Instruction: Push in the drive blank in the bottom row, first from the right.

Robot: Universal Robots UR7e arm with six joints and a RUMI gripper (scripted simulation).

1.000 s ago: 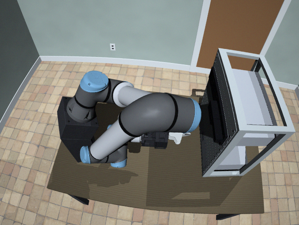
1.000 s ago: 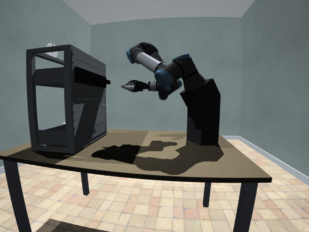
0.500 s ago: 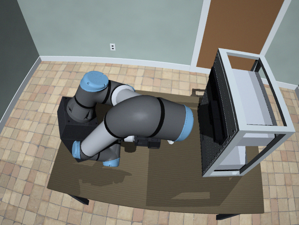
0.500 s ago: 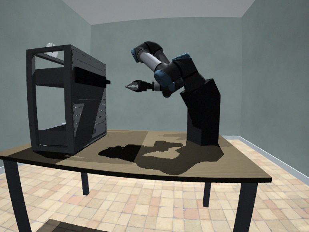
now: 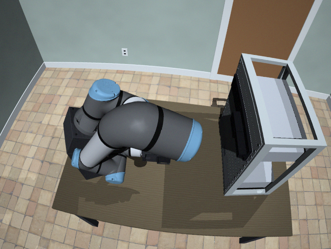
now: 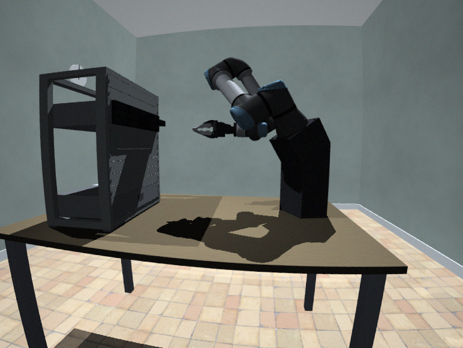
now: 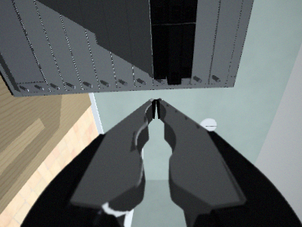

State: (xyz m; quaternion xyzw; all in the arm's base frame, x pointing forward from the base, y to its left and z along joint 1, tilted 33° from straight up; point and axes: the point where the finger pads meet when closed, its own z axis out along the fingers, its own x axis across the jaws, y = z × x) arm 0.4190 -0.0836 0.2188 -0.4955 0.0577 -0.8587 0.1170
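Note:
The rack (image 5: 268, 144) (image 6: 101, 149) (image 7: 78, 51) stands upright on the table (image 5: 187, 208) (image 6: 336, 246), with its dark perforated front facing the arm. The black drive blanks (image 5: 239, 128) (image 6: 134, 116) (image 7: 172, 43) form a band high on that front and stick out a little. I cannot tell the single blanks apart. My gripper (image 6: 194, 129) (image 7: 156, 100) is shut and empty. It points level at the rack front, at about the height of the blanks, with a clear gap of air between its tips and the rack. In the top view the arm hides the fingers.
The arm's black pedestal (image 6: 304, 168) (image 5: 70, 126) stands on the table's far end from the rack. The folded elbow (image 5: 149, 131) hangs over the table's middle. The rack stands near the table's end edge. A brown door (image 5: 262, 29) is behind it.

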